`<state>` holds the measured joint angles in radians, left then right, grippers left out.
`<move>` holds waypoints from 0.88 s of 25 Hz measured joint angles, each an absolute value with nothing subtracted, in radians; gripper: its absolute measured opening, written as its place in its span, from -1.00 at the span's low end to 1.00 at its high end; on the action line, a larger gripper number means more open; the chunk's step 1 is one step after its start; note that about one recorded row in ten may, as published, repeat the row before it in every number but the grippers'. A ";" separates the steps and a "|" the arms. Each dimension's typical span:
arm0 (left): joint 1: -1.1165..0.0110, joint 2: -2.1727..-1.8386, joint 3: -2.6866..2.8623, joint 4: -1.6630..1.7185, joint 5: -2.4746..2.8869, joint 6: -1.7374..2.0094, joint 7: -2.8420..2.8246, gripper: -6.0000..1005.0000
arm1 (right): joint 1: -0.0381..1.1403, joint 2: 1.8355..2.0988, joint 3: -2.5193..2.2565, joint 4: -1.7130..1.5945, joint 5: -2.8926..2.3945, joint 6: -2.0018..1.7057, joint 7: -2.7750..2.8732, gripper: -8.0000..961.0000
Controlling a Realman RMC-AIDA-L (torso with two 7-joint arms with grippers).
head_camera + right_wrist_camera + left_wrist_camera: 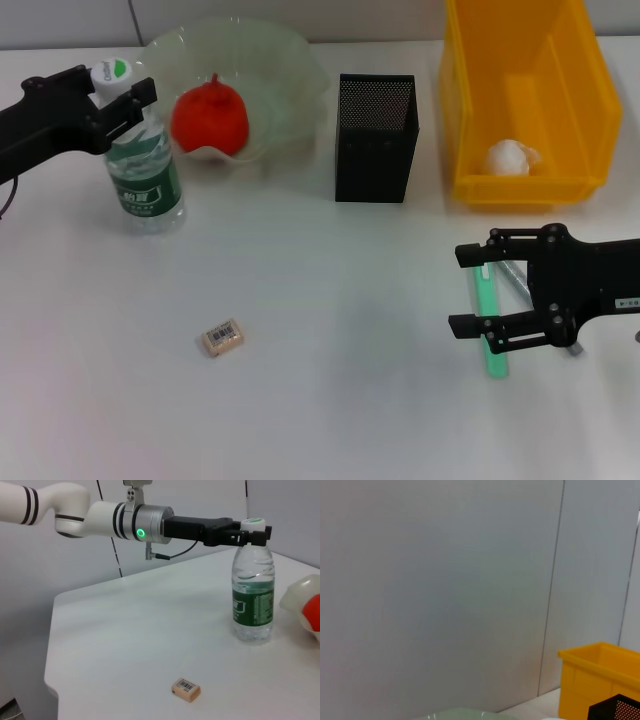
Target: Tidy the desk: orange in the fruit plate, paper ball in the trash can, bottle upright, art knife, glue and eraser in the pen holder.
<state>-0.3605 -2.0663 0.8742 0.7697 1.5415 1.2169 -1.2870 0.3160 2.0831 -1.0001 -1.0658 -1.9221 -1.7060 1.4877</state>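
We have the left gripper (118, 98) pinching the bottle (143, 170) at its cap to steady it upright beside the fruit plate (290, 55) — our right gripper (480, 291), jaws spread, hovers over the green art knife (489, 318).

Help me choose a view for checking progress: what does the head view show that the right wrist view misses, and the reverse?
Only the head view shows the paper ball in the trash can, the pen holder and the right gripper over a green tool. Only the right wrist view shows the desk's corner. Both show the upright bottle, the left gripper at its cap, the eraser and the orange.
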 joint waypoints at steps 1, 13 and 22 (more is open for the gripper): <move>-0.361 -2.066 0.873 0.764 1.540 1.215 -1.285 -0.03 | 0.316 2.083 -1.000 -1.065 -1.922 -1.705 1.487 0.70; -0.357 -2.064 0.854 0.735 1.532 1.221 -1.288 0.27 | 0.340 2.082 -0.998 -1.037 -1.925 -1.701 1.483 0.70; -0.303 -2.052 0.628 0.840 1.532 1.453 -1.344 0.61 | 0.371 2.083 -1.004 -1.065 -1.925 -1.751 1.525 0.70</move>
<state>-0.3034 -2.0523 0.6281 0.8398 1.5323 1.4527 -1.3445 0.3714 2.0826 -1.0042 -1.0652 -1.9250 -1.7511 1.5253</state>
